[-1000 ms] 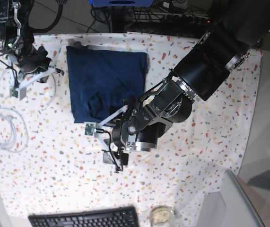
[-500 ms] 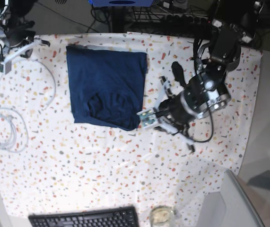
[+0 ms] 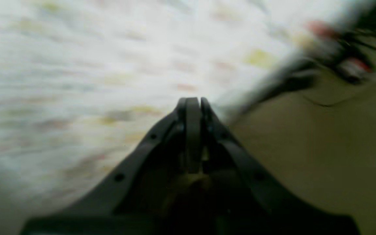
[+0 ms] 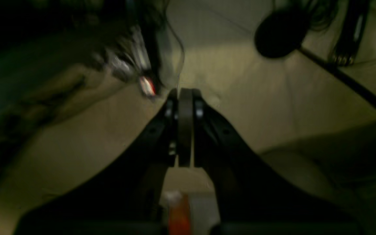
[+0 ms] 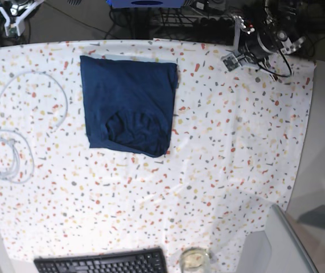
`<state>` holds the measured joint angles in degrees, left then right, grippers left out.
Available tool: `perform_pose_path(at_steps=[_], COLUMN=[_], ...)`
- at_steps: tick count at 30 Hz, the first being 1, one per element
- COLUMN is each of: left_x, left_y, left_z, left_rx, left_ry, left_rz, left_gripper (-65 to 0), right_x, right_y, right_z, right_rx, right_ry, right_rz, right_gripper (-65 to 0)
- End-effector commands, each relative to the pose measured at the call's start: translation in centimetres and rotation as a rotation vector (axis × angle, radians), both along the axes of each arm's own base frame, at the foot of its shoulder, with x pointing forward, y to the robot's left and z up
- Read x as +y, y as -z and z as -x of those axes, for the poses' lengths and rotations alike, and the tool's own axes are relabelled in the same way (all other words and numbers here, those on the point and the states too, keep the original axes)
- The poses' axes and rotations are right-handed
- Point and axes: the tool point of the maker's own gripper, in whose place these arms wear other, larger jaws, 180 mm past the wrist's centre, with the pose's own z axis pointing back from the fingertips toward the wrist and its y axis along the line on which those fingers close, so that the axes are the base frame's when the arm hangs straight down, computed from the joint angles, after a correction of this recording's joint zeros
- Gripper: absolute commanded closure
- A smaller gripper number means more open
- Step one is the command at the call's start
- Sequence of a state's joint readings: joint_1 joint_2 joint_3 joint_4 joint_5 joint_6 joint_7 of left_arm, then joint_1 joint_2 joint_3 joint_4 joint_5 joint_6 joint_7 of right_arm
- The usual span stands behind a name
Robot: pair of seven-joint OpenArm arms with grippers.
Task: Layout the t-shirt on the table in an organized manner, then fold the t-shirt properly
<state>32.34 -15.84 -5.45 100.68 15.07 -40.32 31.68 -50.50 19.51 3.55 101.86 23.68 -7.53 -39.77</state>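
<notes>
The dark navy t-shirt (image 5: 128, 105) lies folded into a neat rectangle on the far left-centre of the speckled table (image 5: 236, 148), its collar showing near the front edge of the fold. Neither gripper touches it. My left gripper (image 3: 193, 101) is shut and empty, over the table's far right edge in a blurred view; its arm (image 5: 257, 41) sits at the far right corner. My right gripper (image 4: 184, 93) is shut and empty, facing the floor behind the table; its arm (image 5: 16, 11) is just off the far left corner.
A white cable (image 5: 3, 153) loops and coils on the table's left side. A black keyboard (image 5: 102, 263) and a glass cup (image 5: 194, 259) sit at the front edge. A grey panel (image 5: 279, 242) stands at the front right. Cables and equipment lie behind the table.
The left arm has pulled away from beside the shirt, back to the far right corner. The right arm has withdrawn off the far left corner. The shirt has not moved.
</notes>
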Motion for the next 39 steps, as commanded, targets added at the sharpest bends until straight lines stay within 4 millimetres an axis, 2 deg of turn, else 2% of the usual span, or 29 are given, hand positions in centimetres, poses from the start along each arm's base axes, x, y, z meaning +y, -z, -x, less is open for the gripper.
perform_pose_path(at_steps=[1,5,9,11,13,14,16,17,18,19,20,21,23,24,27,28,31,35,39], left_x=[-0.4,-2.2,-2.7,-2.8,-2.5,-2.3,-2.0,-2.2,-3.5,-4.6,-4.9,-4.9,-4.2,-4.1,-4.2,-4.2,-4.2,-4.1,-3.2], left_y=[0.8,4.7,9.2,11.7,14.5,15.8,17.5,17.6,17.6,17.2,16.8,16.8,17.2,17.4,17.7,17.7,17.8,17.8,17.8], left_z=[1.6,6.8,11.0,13.0,14.7,16.0,18.6,19.8,15.5,13.2,12.5,13.0,15.9,16.2,15.1,14.6,14.4,14.4,15.0], left_rx=[0.026,0.128,0.220,0.254,0.275,0.301,0.364,0.386,0.270,0.188,0.150,0.155,0.238,0.255,0.256,0.250,0.247,0.251,0.261], left_ry=[-0.019,-0.121,-0.215,-0.280,-0.358,-0.395,-0.457,-0.480,-0.455,-0.438,-0.433,-0.433,-0.443,-0.441,-0.431,-0.429,-0.425,-0.417,-0.424], left_rz=[0.034,0.137,0.180,0.195,0.208,0.206,0.202,0.206,0.272,0.327,0.356,0.358,0.300,0.282,0.255,0.255,0.252,0.248,0.233], left_gripper=[0.0,0.0,0.0,0.0,0.0,0.0,0.0,0.0,0.0,0.0,0.0,0.0,0.0,0.0,0.0,0.0,0.0,0.0,0.0], right_x=[0.7,3.0,3.7,2.8,0.6,-0.2,-1.5,-1.4,-1.1,0.3,0.7,0.9,1.8,2.0,3.2,4.4,6.2,7.0,7.2], right_y=[0.7,5.5,10.2,12.5,15.0,15.8,16.7,16.9,16.8,16.9,16.8,16.7,16.9,17.0,17.4,17.5,17.6,17.6,17.8], right_z=[0.9,4.6,7.8,8.6,9.9,9.9,10.2,9.6,9.3,7.8,7.1,7.1,6.1,5.8,4.7,4.8,5.1,4.9,3.1], right_rx=[0.017,0.118,0.195,0.224,0.267,0.266,0.223,0.161,0.096,0.005,-0.043,-0.060,-0.081,-0.080,-0.078,-0.079,-0.082,-0.089,-0.118], right_ry=[-0.033,-0.220,-0.398,-0.445,-0.484,-0.496,-0.539,-0.562,-0.584,-0.593,-0.596,-0.595,-0.590,-0.587,-0.572,-0.566,-0.558,-0.555,-0.555], right_rz=[-0.007,0.005,0.020,0.047,0.101,0.124,0.154,0.152,0.141,0.116,0.105,0.100,0.089,0.086,0.075,0.058,0.031,0.020,0.024], right_gripper=[-0.6,-0.6,-0.6,-0.6,-0.6,-0.6,-0.6,-0.6,-0.6,-0.6,-0.6,-0.6,-0.6,-0.6,-0.6,-0.6,-0.6,-1.1,-1.2])
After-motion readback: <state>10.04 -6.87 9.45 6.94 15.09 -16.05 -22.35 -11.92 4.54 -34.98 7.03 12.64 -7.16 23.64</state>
